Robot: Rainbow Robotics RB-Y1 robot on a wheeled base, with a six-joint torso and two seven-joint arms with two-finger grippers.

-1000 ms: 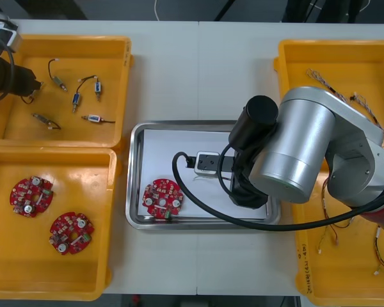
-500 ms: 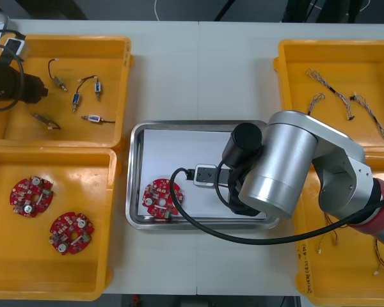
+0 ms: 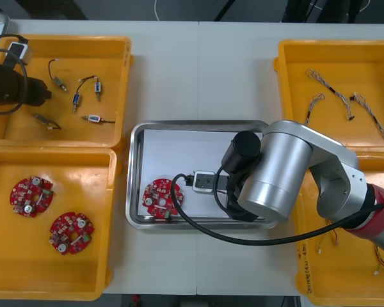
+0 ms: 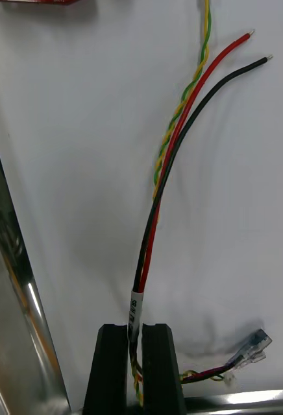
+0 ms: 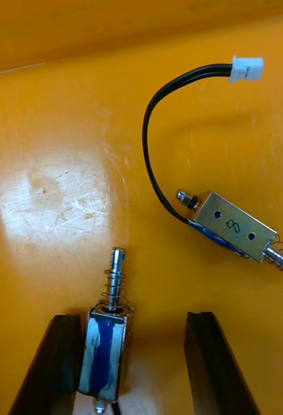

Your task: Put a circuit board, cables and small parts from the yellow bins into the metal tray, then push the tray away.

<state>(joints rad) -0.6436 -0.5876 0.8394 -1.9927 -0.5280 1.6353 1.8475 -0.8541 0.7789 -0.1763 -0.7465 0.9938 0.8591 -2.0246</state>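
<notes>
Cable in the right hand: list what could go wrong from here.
1. The right hand is starting to open around the cable in the tray; its connector end lies beside the rim, so a release here might leave that end hanging over it.
2. The left hand stands open around a small part that sits against one finger; closing may tip it or let it slip.

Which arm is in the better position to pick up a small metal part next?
Left. The left gripper is open in the bin, with a small part between its fingers. The right gripper is starting to open around a cable in the tray.
</notes>
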